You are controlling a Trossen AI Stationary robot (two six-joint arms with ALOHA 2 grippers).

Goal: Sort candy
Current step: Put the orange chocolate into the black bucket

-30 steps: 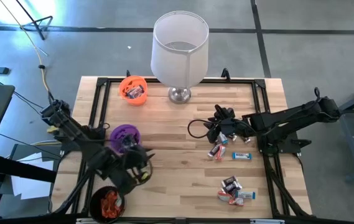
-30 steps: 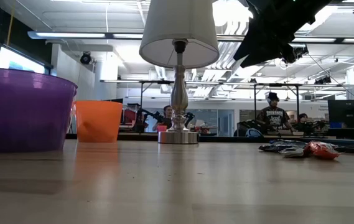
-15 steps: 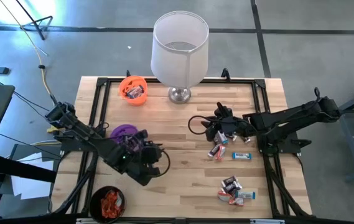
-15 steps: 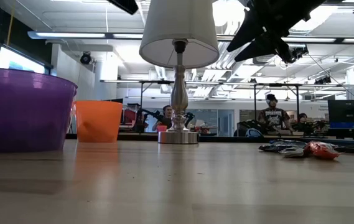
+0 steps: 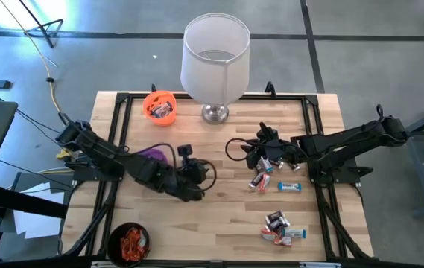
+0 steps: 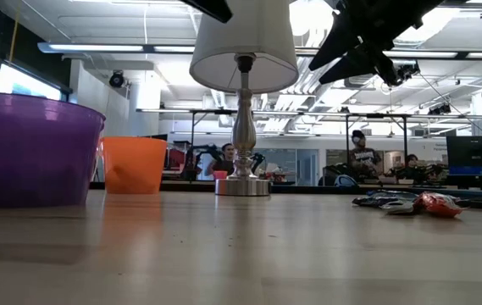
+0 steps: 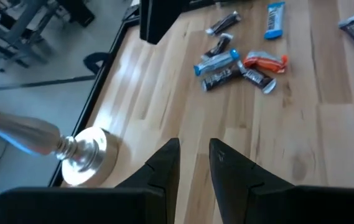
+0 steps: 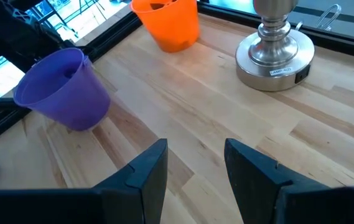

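left gripper (image 5: 197, 179) hovers over mid-table just past the purple cup (image 5: 149, 155) — jaws narrowly parted, empty. right gripper (image 5: 260, 149) hangs by the nearest candy (image 5: 265, 176) on the table's right — jaws spread, empty.

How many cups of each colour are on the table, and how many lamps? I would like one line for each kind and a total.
orange cup: 1
purple cup: 1
black cup: 1
lamp: 1
Total: 4
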